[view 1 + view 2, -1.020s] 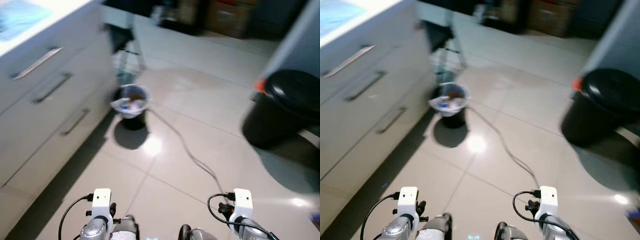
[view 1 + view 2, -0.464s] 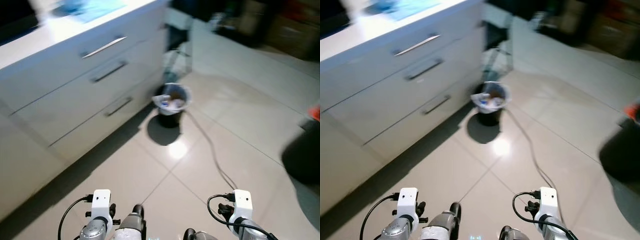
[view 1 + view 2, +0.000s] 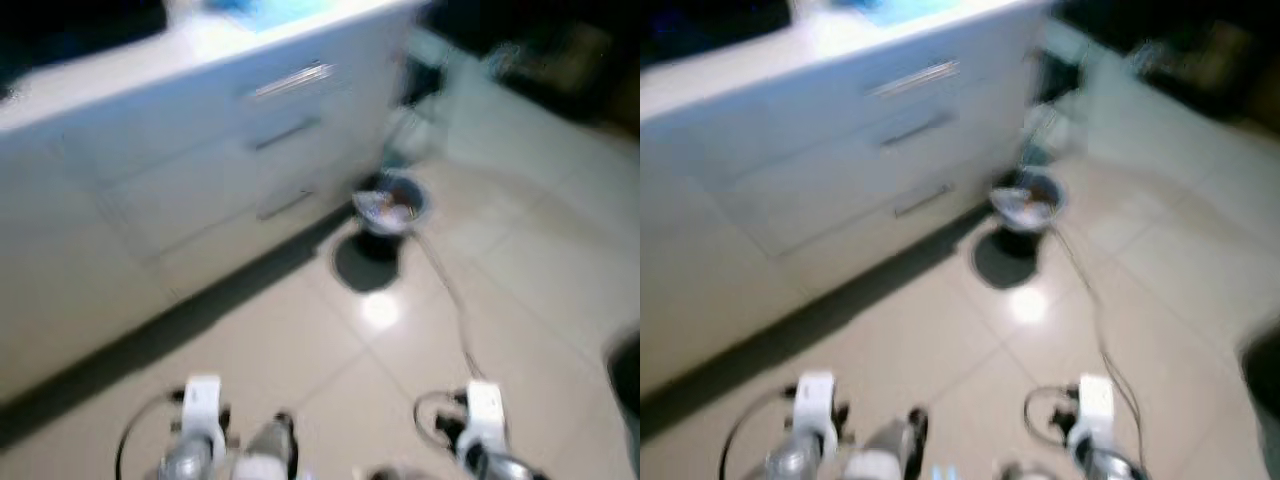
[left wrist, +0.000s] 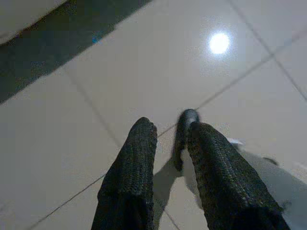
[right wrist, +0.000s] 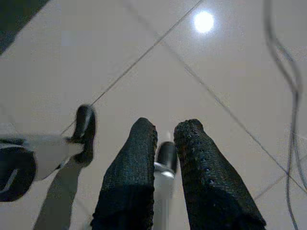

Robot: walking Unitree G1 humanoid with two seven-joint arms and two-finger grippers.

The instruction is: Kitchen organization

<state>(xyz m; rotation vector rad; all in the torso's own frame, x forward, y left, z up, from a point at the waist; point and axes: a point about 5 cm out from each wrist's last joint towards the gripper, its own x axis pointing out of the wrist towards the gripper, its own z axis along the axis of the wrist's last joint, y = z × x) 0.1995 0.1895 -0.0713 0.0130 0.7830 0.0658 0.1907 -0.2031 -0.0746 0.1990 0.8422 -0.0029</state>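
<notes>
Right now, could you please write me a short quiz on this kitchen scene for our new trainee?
1. True or false: the small lined bin stands on the tiled floor near the white drawer cabinet.
2. What trails across the floor from that bin? A) a rope B) a thin cable C) a hose
3. How many handles show on the cabinet's drawers?

Key: 1 true; 2 B; 3 three.

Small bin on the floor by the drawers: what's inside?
The small bin has a white liner, with a blurred mix of brownish and blue bits on top. Motion blur hides what they are, and anything deeper is covered. A cable runs past on the floor.
</notes>
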